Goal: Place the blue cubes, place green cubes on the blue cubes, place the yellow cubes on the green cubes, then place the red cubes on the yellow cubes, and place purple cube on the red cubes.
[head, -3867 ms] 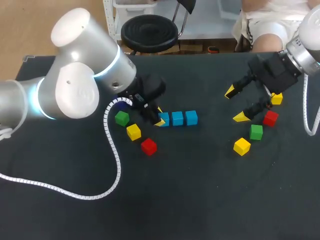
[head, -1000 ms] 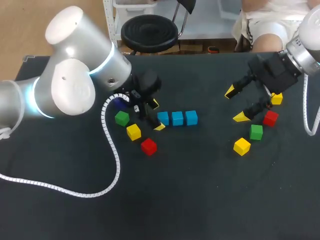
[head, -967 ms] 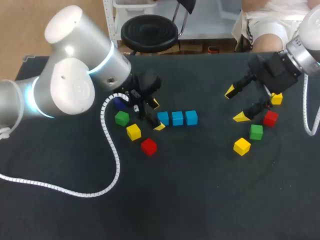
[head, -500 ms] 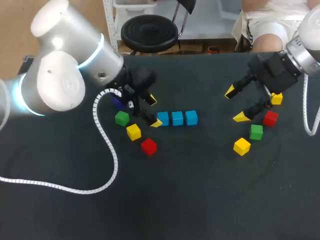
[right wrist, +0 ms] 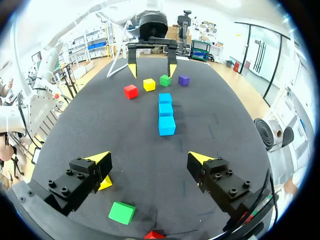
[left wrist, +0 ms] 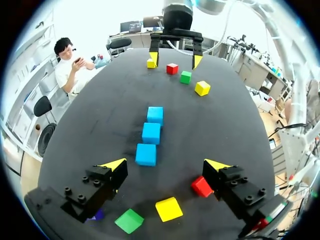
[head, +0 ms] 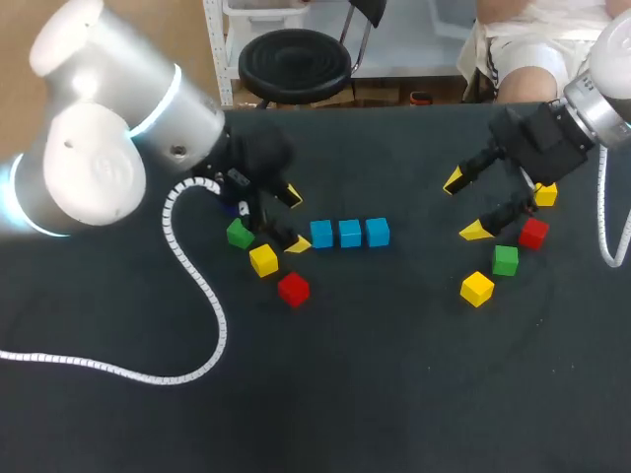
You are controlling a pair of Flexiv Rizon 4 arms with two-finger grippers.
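Just beside the blue cubes (head: pixel 350 234), the left pincer (head: pixel 294 219) gapes wide, touching nothing; the right pincer (head: pixel 464 207) likewise.

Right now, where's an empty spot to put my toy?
Bare: the near side of the table, right of the white cable; also the gap between the blue cubes and the right gripper. Crowded: around the left gripper.

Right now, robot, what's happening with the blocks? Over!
Left gripper open, empty, beside the blue cubes. Right gripper open, empty. Three blues in a row, nothing stacked yet. Green cube close to left gripper.
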